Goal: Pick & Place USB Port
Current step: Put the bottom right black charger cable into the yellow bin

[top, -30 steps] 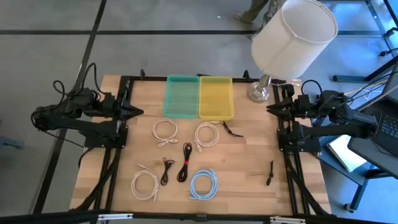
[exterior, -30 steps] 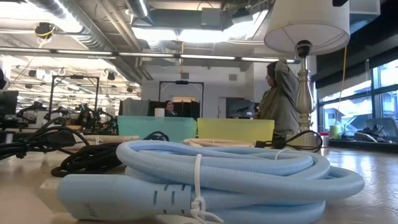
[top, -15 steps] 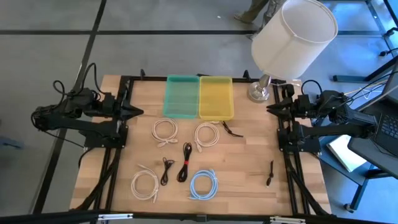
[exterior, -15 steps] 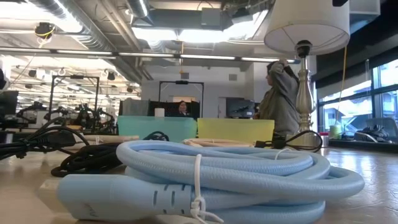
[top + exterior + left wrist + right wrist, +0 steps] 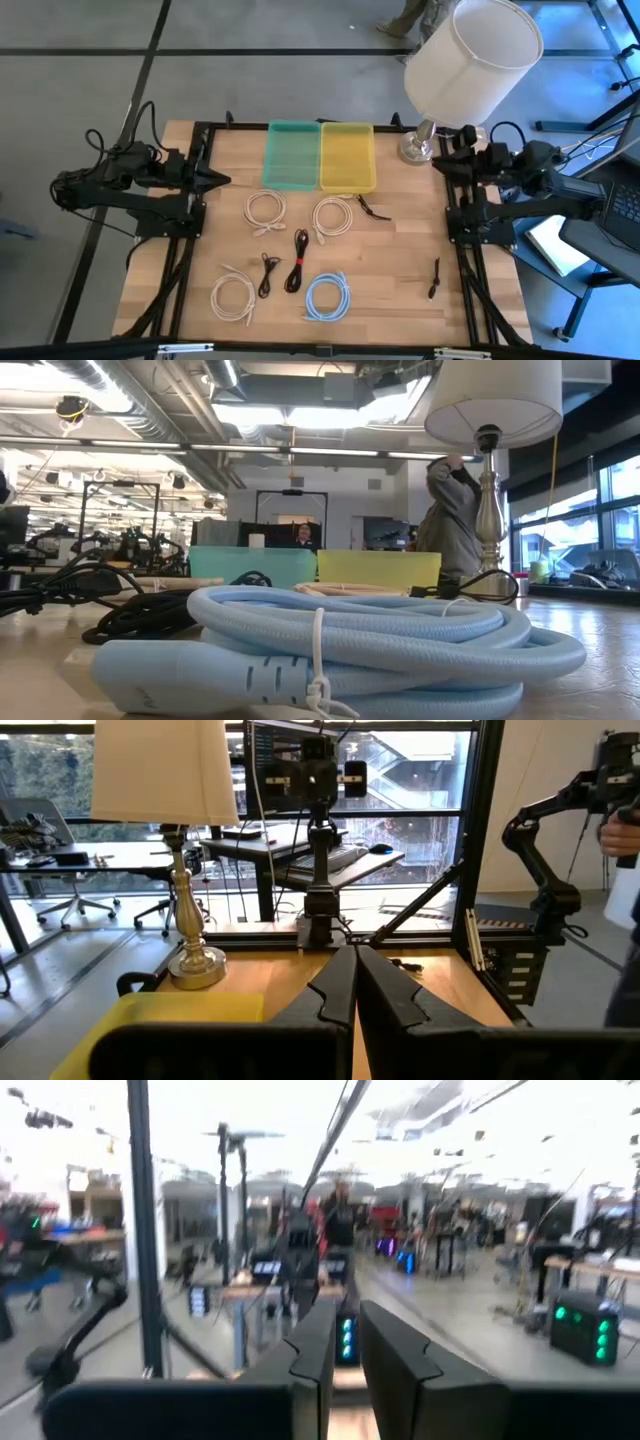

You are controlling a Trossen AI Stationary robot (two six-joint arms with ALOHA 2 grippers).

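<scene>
Several coiled cables lie flat on the wooden table: white ones (image 5: 265, 210) (image 5: 333, 215) (image 5: 233, 295), a light blue one (image 5: 328, 297) (image 5: 330, 650), and black ones (image 5: 298, 260) (image 5: 267, 272) (image 5: 434, 277). A teal tray (image 5: 292, 155) and a yellow tray (image 5: 347, 155) stand side by side at the far edge. My left gripper (image 5: 222, 181) (image 5: 355, 952) waits shut at the table's left edge, touching nothing. My right gripper (image 5: 440, 163) (image 5: 346, 1310) hovers at the right edge by the lamp base, fingers slightly apart, holding nothing.
A table lamp with a white shade (image 5: 470, 60) stands on its metal base (image 5: 417, 150) at the far right corner, close to my right arm. A small black cable (image 5: 374, 210) lies beside the yellow tray. A person (image 5: 455, 510) stands beyond the table.
My right gripper has risen from its rest and shifted a little toward the far edge, nearer the lamp base; its wrist view is blurred by the motion. The cables and trays have stayed where they were.
</scene>
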